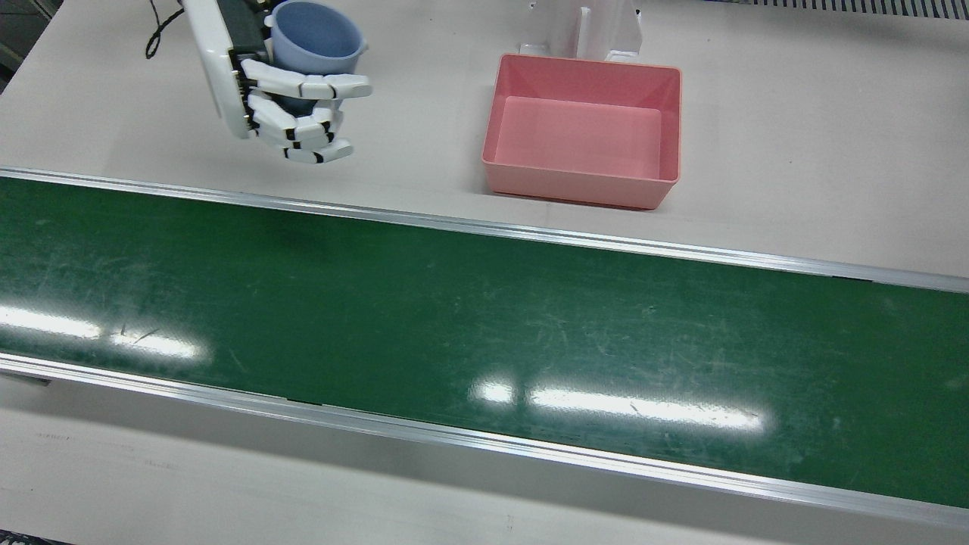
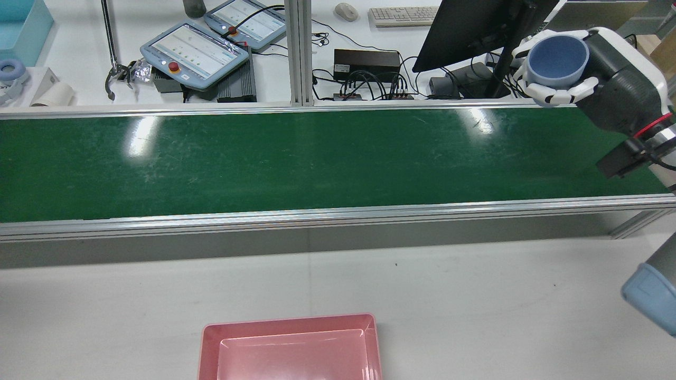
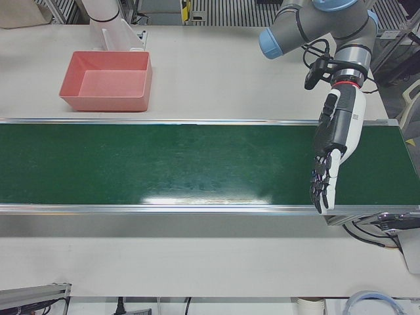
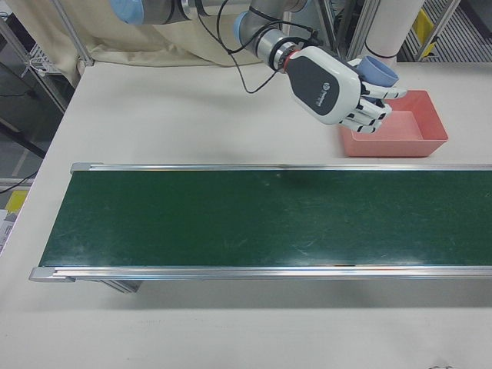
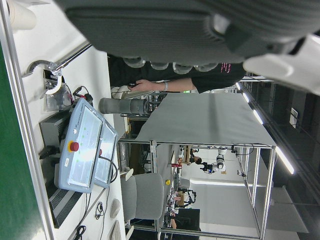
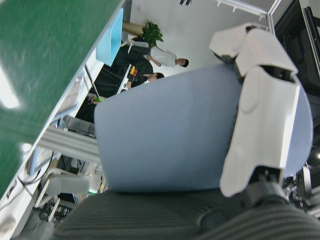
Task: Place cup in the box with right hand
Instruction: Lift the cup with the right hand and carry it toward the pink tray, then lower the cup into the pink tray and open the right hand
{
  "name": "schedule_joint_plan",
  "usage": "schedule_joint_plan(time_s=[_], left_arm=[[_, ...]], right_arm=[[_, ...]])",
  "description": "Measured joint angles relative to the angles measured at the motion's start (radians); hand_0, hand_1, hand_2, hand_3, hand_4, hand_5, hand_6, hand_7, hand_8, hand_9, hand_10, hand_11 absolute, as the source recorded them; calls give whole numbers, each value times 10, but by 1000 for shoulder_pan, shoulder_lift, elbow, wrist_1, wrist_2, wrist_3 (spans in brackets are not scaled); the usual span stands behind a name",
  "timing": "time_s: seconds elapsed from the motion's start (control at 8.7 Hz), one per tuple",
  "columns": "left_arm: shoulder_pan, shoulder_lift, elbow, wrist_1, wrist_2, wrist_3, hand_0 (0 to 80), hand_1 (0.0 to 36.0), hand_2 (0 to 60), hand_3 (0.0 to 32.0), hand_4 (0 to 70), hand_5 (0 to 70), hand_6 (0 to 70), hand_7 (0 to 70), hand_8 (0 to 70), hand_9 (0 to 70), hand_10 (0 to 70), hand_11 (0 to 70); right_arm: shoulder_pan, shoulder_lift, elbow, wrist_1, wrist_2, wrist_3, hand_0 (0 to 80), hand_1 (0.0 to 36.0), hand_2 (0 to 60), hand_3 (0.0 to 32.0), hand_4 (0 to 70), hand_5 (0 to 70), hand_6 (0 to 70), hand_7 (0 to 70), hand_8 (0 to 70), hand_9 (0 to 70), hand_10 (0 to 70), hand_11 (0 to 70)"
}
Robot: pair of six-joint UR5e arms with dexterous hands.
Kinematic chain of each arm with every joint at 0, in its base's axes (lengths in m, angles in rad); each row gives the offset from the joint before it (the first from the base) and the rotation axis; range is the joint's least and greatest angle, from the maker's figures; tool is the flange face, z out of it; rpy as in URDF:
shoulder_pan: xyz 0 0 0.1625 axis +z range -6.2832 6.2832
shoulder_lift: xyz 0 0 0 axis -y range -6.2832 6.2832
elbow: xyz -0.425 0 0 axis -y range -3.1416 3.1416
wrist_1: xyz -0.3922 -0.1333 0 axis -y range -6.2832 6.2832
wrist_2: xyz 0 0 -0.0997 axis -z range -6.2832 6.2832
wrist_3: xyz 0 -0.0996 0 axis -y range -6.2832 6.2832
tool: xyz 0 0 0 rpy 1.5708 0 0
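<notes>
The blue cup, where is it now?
In the front view the blue cup is top left, held in the right robot hand, left of the pink box.

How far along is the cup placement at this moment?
Done: the right hand has grasped the blue cup and holds it upright above the table. In hand: carrying it, still off to the side of the pink box. Left: move over the box, which holds nothing, and release. The left hand hangs open over the belt.

No legible text, a small blurred logo on the right robot hand (image 4: 336, 91), unreadable
</notes>
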Motion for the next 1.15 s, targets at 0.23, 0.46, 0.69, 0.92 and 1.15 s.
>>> schedule_joint_plan(time_s=[0.23, 0.46, 0.69, 0.92, 1.15], left_arm=[[0, 0, 1, 0, 0, 0, 0, 0, 0, 0, 0, 0, 0, 0, 0, 0, 0, 0], [0, 0, 2, -1, 0, 0, 0, 0, 0, 0, 0, 0, 0, 0, 0, 0, 0, 0], [0, 0, 2, -1, 0, 0, 0, 0, 0, 0, 0, 0, 0, 0, 0, 0, 0, 0], [0, 0, 2, -1, 1, 0, 0, 0, 0, 0, 0, 0, 0, 0, 0, 0, 0, 0], [0, 0, 1, -1, 1, 0, 0, 0, 0, 0, 0, 0, 0, 0, 0, 0, 0, 0]], right_arm=[[-232, 36, 29, -6, 99, -119, 603, 358, 600, 0, 236, 134, 210, 700, 276, 484, 177, 288], [-436, 62, 28, -1, 187, -228, 560, 184, 40, 0, 160, 65, 47, 109, 1, 16, 41, 83], [-529, 77, 22, 0, 214, -284, 444, 75, 66, 0, 133, 24, 26, 65, 0, 0, 9, 25], [-553, 78, 20, 0, 219, -298, 431, 92, 132, 0, 119, 25, 27, 70, 0, 0, 12, 28], [-554, 76, 20, 0, 219, -295, 502, 219, 316, 0, 112, 60, 40, 87, 0, 6, 28, 63]])
